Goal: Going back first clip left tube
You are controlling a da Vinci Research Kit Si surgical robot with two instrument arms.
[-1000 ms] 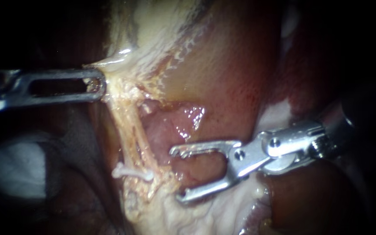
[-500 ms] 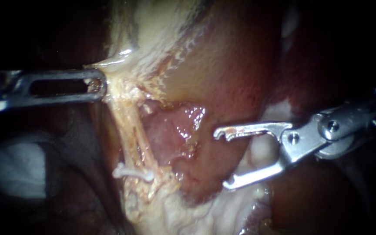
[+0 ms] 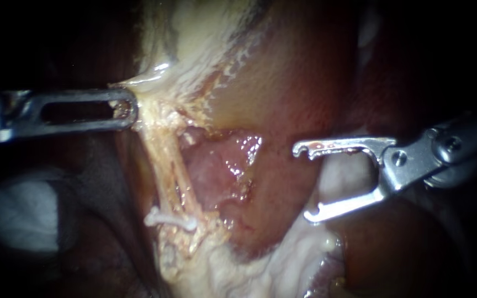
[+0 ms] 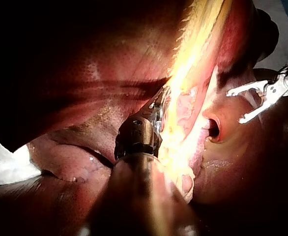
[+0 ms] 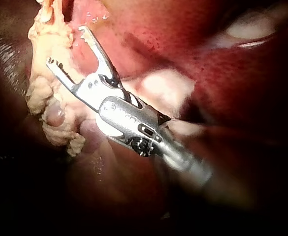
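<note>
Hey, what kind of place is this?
Probably a surgical bench: a left instrument gripping tissue, a right instrument with open jaws, a white clip on a tube, liver beside white cloth.

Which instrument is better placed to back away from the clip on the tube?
Right. The right instrument has open, empty jaws clear of the clip; the left instrument is shut on tissue, holding it taut.
</note>
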